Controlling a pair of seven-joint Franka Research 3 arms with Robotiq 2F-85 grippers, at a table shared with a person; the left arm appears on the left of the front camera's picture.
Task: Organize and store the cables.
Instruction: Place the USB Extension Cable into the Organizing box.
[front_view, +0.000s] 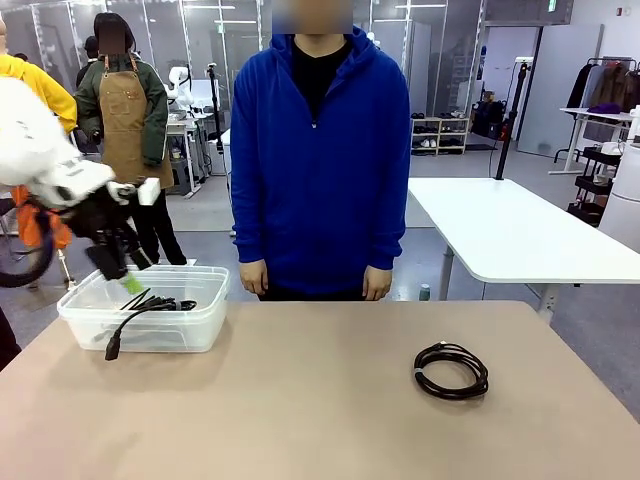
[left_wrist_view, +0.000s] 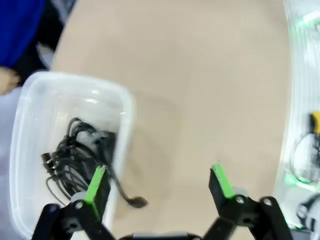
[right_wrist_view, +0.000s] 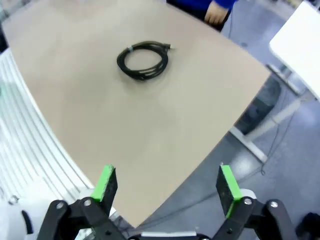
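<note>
While the left gripper (front_view: 127, 268) hung with its jaws wide and empty over the clear tub (front_view: 200, 335) at the table's far left, the right gripper (right_wrist_view: 167, 186) moved just as wide, high off the near right edge. To my eye, it should come forward and inward, then down over the coiled cable (front_view: 452, 369) lying right of centre. Inside the tub, a tangle of cables (left_wrist_view: 75, 157) lay, one plug (front_view: 113, 347) draped over its near wall.

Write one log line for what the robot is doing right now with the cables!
left gripper: open, above bin | bin: holds cables | coiled cable: loose on table | right gripper: open, empty
</note>
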